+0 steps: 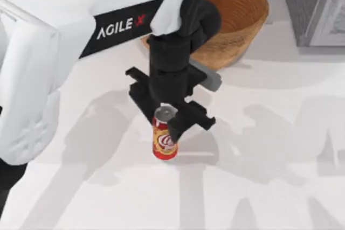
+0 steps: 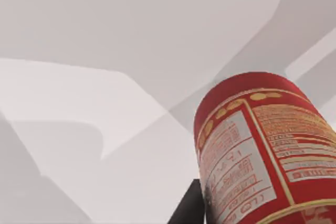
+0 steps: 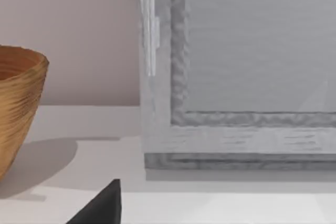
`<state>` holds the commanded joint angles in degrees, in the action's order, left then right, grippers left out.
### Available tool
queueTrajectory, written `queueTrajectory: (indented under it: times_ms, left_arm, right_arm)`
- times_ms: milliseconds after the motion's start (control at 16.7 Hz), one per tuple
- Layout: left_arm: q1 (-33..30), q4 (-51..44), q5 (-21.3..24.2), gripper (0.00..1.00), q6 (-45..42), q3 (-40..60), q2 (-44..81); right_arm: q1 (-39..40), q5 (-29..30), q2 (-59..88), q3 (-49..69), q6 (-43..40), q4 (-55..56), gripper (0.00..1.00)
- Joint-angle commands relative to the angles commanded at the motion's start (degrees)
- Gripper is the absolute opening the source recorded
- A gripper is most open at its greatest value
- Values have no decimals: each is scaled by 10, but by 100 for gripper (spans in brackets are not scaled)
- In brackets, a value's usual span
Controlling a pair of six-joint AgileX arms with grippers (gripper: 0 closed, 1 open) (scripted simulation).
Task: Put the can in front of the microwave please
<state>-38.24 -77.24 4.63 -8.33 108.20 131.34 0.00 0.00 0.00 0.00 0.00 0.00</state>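
Red can (image 1: 165, 143) upright on white counter (image 1: 269, 187), clamped by left gripper (image 1: 168, 125) near the middle; wicker basket (image 1: 237, 20) behind, microwave (image 1: 315, 6) far right.

surface: white table (image 1: 280, 187), plain top w/ soft grey shadows across it
can (image 1: 164, 143): red, silver top, swirl logo; upright near mid-table, a bit toward the front; looks to be standing on the table, contact at its base not clear
basket (image 1: 237, 20): woven brown bowl shape, rests at back of table, right of centre; also in right wrist view (image 3: 16, 108), shadow beside it
grey box (image 1: 315, 6): back right corner, sits on table, just right of basket, not touching; right wrist view shows its framed front panel (image 3: 236, 77) down on the tabletop
can vs basket: well apart, can nearer the front
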Motion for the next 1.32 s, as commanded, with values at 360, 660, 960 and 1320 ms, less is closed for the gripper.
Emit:
queueTrajectory:
  times_ms: [360,660,960,1320]
  left_arm:
    - [214,-10,29,0,-107,-18,15]
    - [459,-15,9,0,-137,43,21]
    - [580,-12,-41,0,-140,113,4]
    - [587,-9,-47,0,-142,117,3]
  right_arm:
    - [0,0,0,0,0,0,100]
    - [0,0,0,0,0,0,100]
    - [0,0,0,0,0,0,100]
    - [0,0,0,0,0,0,100]
